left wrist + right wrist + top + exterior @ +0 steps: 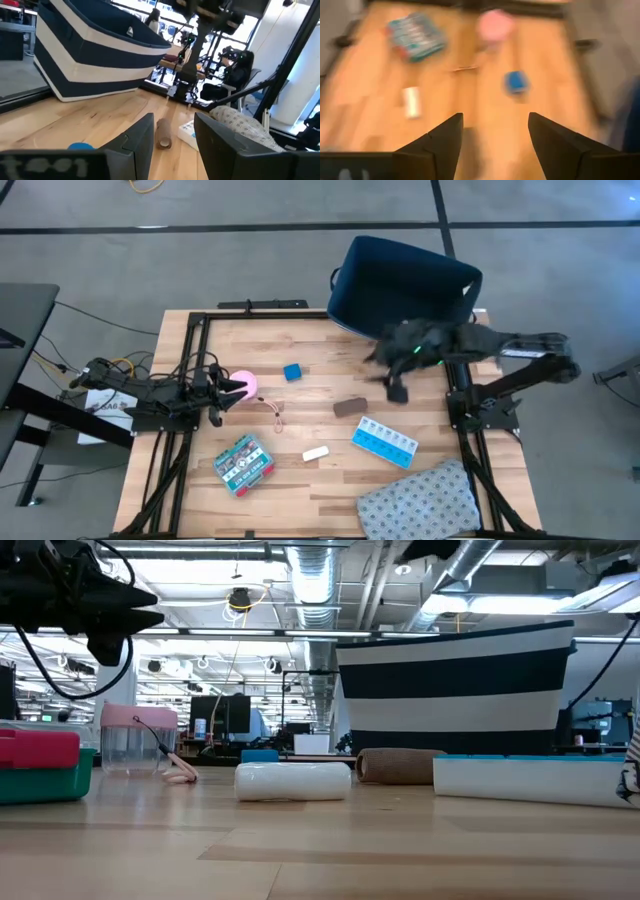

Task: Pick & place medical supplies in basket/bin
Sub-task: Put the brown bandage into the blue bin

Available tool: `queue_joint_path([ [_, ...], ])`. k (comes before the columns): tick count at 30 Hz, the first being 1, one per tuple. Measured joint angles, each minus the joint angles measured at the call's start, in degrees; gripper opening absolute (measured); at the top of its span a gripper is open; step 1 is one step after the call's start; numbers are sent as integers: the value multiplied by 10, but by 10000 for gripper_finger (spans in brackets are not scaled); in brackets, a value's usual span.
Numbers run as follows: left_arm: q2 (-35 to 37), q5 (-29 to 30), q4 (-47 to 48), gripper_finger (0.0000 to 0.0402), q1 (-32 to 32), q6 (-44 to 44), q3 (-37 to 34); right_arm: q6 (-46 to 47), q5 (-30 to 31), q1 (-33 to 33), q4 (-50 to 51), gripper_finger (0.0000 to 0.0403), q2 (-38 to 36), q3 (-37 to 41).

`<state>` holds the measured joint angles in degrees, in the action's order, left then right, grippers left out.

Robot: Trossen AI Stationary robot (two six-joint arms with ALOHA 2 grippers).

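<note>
I am watching the right end effector (397,390) hovering open and empty just beside the basket (400,280) at twelve o'clock; the brown oblong (349,407) is lying mid-tabletop (320,480). The left end effector (238,388) is waiting open at nine o'clock.

Looks like a robotics lab set in an open industrial office floor. Overhead, exposed silver ventilation ducts (325,585), bare pipes and long strips of ceiling lights (520,605). Further back, rows of desks with dark computer monitors (222,715). Underfoot, smooth grey concrete floor (200,265) crossed by dark seams, with a loose yellow cable (148,186) lying on it. In the middle, a pale butcher-block wooden table (300,420) edged with black metal framing (190,350), bundled black wires (60,365) trailing off one side. Beyond the table, a person seated in a dark office chair (239,75) among more black test rigs.
</note>
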<state>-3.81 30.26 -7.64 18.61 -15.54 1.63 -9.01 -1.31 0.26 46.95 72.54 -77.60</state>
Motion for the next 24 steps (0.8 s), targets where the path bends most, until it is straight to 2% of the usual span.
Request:
queue_joint_path([
  [5,0,-1,5,130,0,27,0,18,-17,56,-10,204,94,0],
  [10,0,-14,5,130,0,65,0,45,-18,81,-5,204,193,0],
  [15,0,-15,4,130,0,73,0,49,-5,75,-6,204,283,0],
  [21,0,-15,5,130,0,73,0,60,86,47,0,201,358,0],
  [24,0,-15,6,130,0,73,0,61,79,32,0,201,385,0],
])
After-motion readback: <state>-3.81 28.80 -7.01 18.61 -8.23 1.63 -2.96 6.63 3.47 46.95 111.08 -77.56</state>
